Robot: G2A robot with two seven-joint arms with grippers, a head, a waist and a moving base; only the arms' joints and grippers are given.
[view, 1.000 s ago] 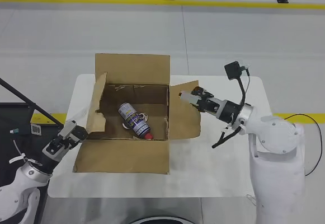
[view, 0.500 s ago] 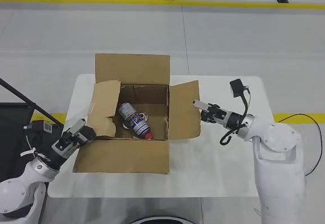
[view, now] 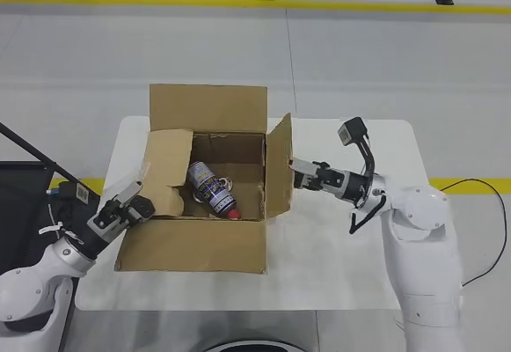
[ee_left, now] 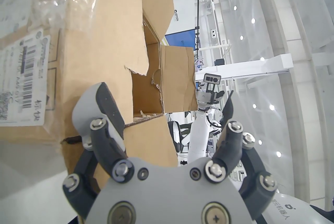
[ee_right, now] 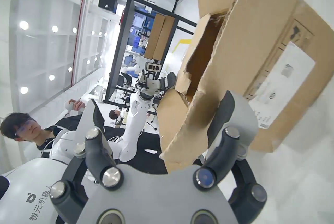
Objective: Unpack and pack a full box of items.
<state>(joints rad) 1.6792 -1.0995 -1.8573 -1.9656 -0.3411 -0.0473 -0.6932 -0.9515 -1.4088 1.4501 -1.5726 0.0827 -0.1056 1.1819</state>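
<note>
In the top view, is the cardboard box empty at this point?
No, a can with a red end lies on its side on the floor of the open cardboard box.

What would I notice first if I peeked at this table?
A big brown box with its flaps open sits in the middle of the white table, and a spray can lies inside it. On either side, the left gripper and the right gripper are open, each pushing against the outside of a side flap.
</note>
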